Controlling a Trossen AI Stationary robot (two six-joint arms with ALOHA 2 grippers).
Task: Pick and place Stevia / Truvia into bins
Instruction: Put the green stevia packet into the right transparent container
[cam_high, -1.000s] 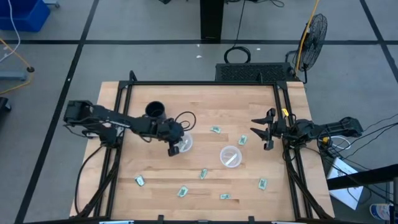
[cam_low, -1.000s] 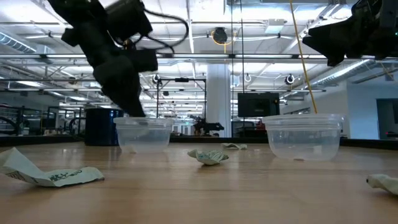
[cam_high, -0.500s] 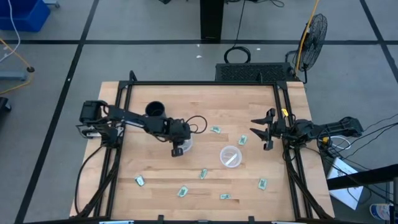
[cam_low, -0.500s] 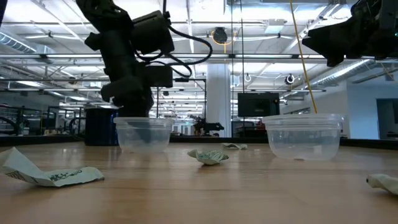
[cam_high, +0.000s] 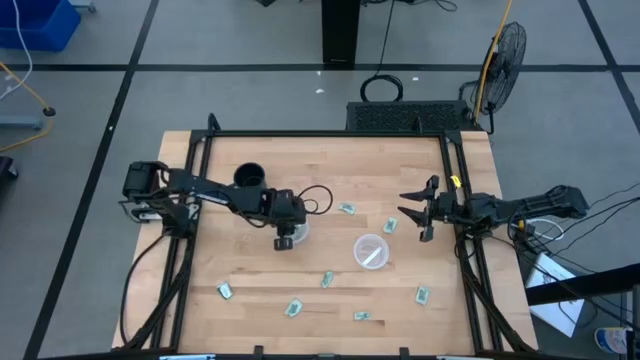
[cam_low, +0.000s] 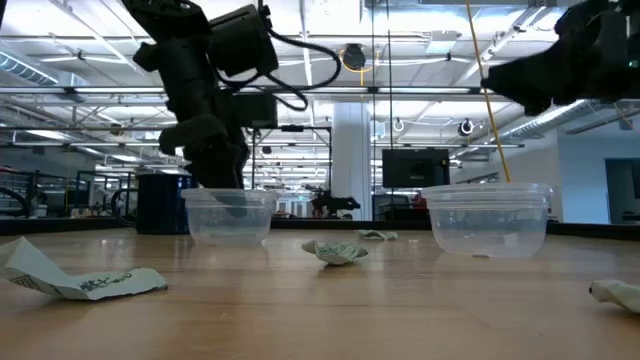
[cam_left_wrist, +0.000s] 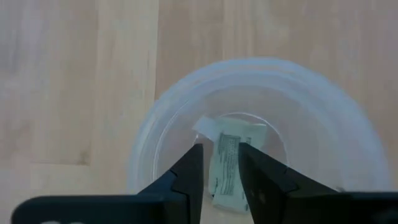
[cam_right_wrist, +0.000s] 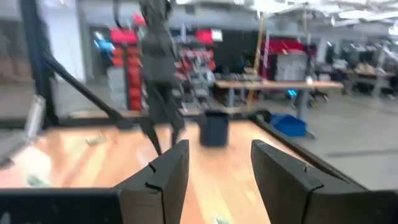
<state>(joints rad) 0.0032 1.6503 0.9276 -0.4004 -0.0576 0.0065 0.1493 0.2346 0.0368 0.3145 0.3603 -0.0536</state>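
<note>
No legible text on any packet (cam_left_wrist: 227, 167) or elsewhere.

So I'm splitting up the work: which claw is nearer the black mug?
Left. The left claw hangs over a clear cup just beside the black mug; the right claw waits by the table's far right edge.

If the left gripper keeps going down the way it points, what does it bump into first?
Probably the packet lying in the clear cup. The left gripper points steeply down into that cup, fingers apart, with the packet showing between them. How far below the fingertips it lies is unclear.
</note>
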